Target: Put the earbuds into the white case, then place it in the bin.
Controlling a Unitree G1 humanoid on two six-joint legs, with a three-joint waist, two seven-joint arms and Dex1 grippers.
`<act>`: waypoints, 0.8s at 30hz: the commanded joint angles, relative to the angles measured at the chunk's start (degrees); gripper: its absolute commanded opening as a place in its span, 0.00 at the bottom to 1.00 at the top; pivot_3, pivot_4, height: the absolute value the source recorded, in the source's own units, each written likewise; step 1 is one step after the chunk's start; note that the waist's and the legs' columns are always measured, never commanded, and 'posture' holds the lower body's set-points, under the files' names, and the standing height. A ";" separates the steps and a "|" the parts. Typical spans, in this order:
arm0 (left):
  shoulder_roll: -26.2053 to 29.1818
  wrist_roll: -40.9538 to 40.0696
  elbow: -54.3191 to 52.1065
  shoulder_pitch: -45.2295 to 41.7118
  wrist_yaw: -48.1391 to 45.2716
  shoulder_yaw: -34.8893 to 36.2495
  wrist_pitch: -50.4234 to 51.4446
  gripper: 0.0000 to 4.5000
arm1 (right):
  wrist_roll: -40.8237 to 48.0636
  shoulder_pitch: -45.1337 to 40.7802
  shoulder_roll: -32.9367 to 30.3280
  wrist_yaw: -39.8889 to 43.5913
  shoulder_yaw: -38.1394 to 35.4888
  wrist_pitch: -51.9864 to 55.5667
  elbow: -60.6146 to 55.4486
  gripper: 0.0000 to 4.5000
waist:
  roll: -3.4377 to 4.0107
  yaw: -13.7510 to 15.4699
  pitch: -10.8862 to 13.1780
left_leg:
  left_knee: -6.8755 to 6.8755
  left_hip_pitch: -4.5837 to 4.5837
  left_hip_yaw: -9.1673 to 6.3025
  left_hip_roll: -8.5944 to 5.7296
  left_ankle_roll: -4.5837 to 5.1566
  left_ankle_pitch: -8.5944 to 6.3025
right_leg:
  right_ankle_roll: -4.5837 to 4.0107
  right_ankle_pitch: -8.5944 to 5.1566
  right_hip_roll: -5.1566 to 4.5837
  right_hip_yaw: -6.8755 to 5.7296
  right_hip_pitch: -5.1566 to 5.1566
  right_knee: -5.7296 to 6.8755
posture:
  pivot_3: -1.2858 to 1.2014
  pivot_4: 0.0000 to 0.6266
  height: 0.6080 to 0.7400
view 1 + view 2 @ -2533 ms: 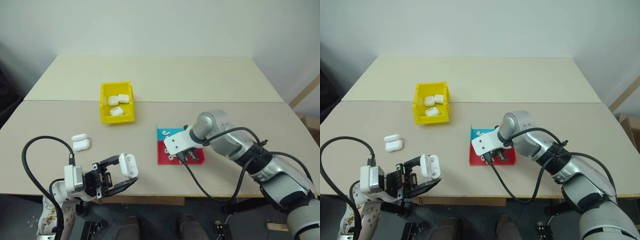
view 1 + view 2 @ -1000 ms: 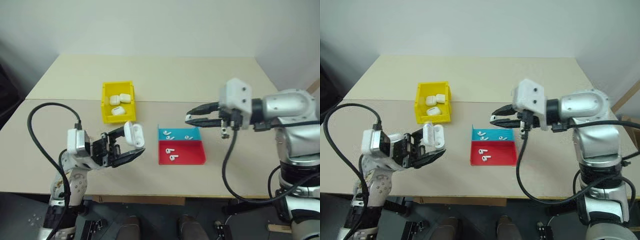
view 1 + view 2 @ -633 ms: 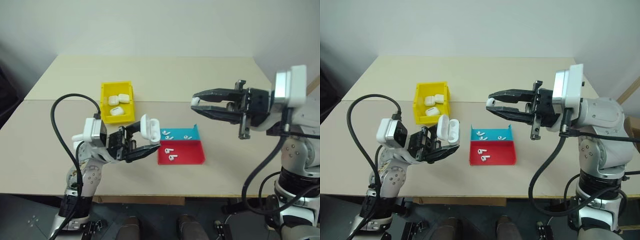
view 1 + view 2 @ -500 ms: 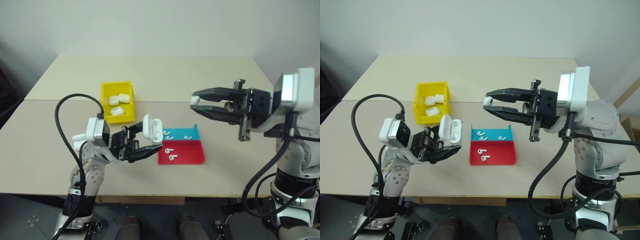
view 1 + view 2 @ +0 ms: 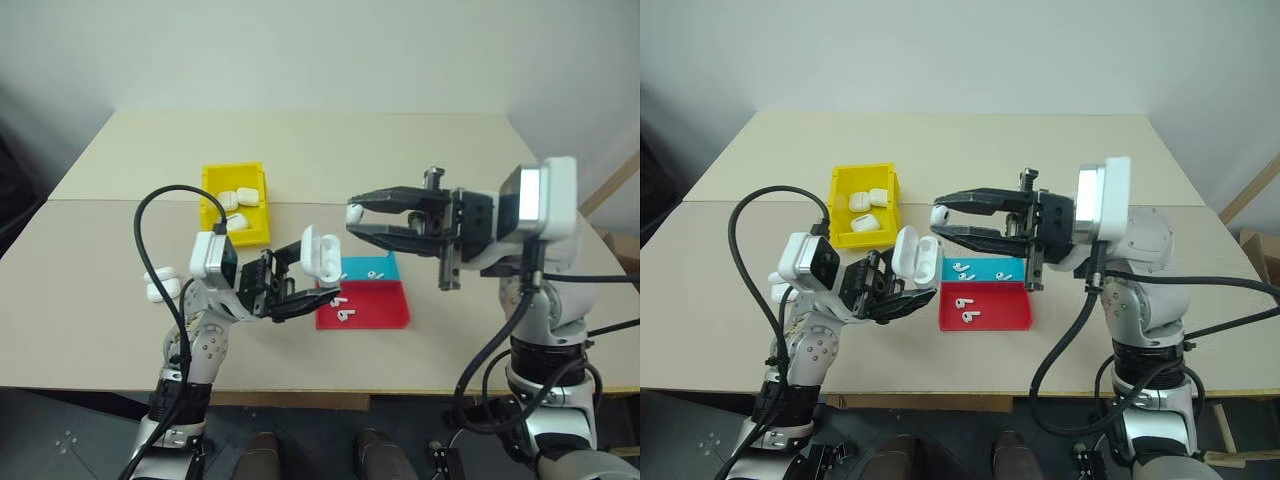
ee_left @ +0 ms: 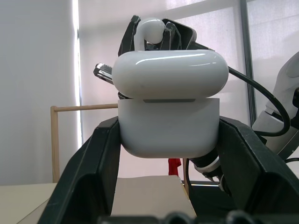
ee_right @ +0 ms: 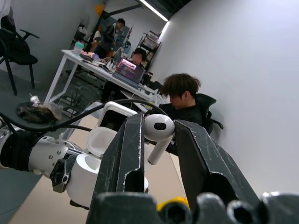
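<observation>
Above a beige table (image 5: 420, 160), where the yellow bin (image 5: 233, 205) is seen holding three closed cases and a red-and-blue tray (image 5: 375, 300) holds loose earbuds, both arms are raised toward each other. The white case (image 5: 322, 254), lid open, is clamped between the fingers of the left gripper (image 5: 300, 280). One earbud (image 5: 354, 212) is pinched at the tips of the right gripper (image 5: 357, 216), just beside the open case.

The right gripper (image 7: 156, 133) pinches one earbud (image 7: 158, 131) between its fingertips, and beyond them the left gripper (image 7: 70, 179) holds the open white case (image 7: 96, 158).
</observation>
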 commanded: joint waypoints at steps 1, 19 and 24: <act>-0.15 -0.16 -1.57 -0.48 -0.25 0.00 -0.03 0.62 | 0.42 -0.40 0.73 0.22 1.38 -3.45 -0.55 0.27 | 0.00 -0.03 0.00 | 0.00 0.00 0.00 0.00 0.00 0.00 | 0.00 0.00 0.00 0.00 0.00 0.00 | 0.52 0.24 1.00; -0.62 0.04 -3.24 0.24 -0.15 -0.34 0.37 0.62 | -3.52 1.46 0.73 0.34 6.07 -10.47 2.39 0.27 | 0.00 0.02 0.00 | 0.00 0.00 0.00 0.00 0.00 0.00 | 0.00 0.00 0.00 0.00 0.00 0.00 | 0.52 0.24 1.00; -0.65 0.22 -3.02 0.09 -0.28 -0.29 0.20 0.62 | -4.17 1.70 0.46 0.18 6.18 -11.61 3.11 0.27 | 0.00 0.02 0.00 | 0.00 0.00 0.00 0.00 0.00 0.00 | 0.00 0.00 0.00 0.00 0.00 0.01 | 0.52 0.24 1.00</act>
